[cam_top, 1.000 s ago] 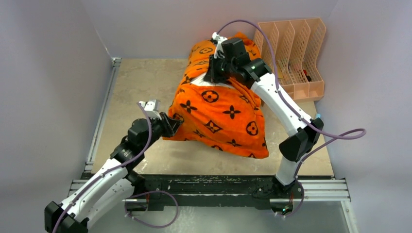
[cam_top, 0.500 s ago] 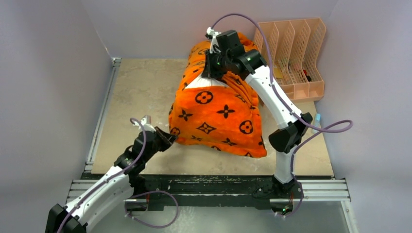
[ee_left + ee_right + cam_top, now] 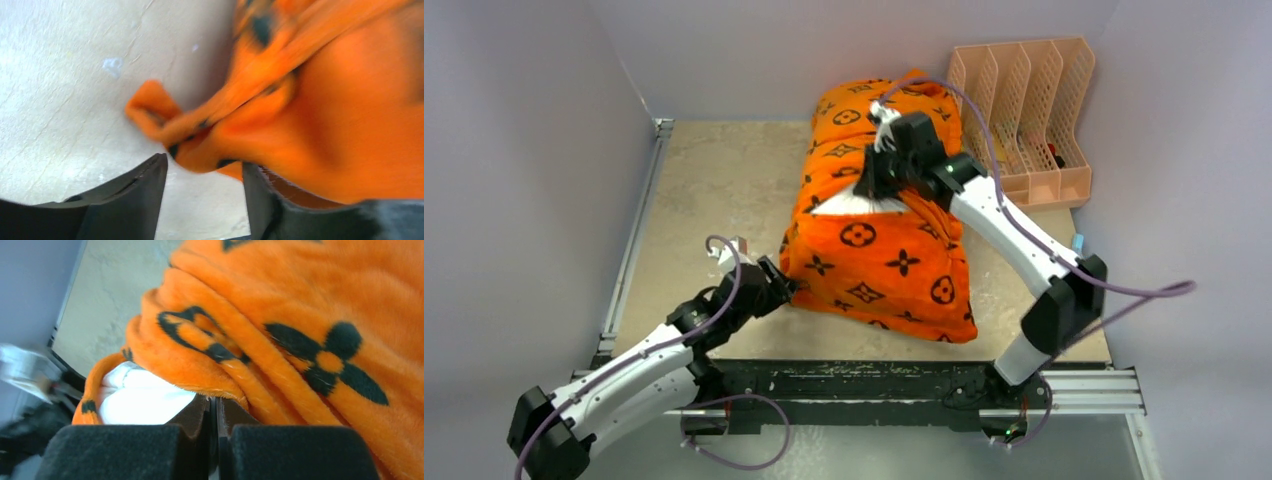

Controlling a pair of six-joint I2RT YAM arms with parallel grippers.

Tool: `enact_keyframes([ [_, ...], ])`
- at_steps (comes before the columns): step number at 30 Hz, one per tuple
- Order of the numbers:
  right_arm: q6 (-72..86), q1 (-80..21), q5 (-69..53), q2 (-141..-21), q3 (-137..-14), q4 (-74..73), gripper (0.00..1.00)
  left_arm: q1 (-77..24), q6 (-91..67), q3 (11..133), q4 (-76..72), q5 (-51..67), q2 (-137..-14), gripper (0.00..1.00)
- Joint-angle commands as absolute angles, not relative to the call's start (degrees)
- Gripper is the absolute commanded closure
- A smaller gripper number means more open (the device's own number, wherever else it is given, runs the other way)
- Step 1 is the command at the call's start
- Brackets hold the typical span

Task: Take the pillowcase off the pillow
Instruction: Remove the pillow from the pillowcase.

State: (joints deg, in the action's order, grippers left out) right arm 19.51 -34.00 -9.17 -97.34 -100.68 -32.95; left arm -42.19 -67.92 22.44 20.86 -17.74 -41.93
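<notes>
The orange pillowcase (image 3: 884, 250) with black motifs lies bunched over the pillow in the middle of the table. A white patch of pillow (image 3: 852, 204) shows under a lifted fold, and it appears again in the right wrist view as pillow (image 3: 135, 402). My right gripper (image 3: 876, 178) is shut on that fold of pillowcase (image 3: 280, 340), with the plush edge pinched at the tips of the right gripper (image 3: 218, 401). My left gripper (image 3: 781, 287) is open at the near left corner. In its own view the left gripper (image 3: 205, 167) has the orange corner (image 3: 155, 112) hanging loose just past its fingertips.
A peach mesh file organiser (image 3: 1029, 110) stands at the back right, close to the right arm's elbow side. Grey walls close in on the left and the back. A metal rail (image 3: 629, 250) runs along the table's left edge and a black rail (image 3: 854, 380) along the front.
The left gripper has opened and let the near corner go. The right gripper has come down and nearer with its fold, and the bundle has settled lower.
</notes>
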Motion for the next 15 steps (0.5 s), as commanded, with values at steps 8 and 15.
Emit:
enact_keyframes([
  [8, 25.33, -30.8, -10.32, -89.8, -72.69, -11.7, 1.0, -42.39, -61.92, 47.12, 25.88, -19.51, -41.21, 0.29],
  [15, 26.7, -31.34, -10.36, -87.31, -70.43, -9.14, 1.0, -42.33, -73.24, 52.88, 27.48, -17.08, -54.43, 0.26],
])
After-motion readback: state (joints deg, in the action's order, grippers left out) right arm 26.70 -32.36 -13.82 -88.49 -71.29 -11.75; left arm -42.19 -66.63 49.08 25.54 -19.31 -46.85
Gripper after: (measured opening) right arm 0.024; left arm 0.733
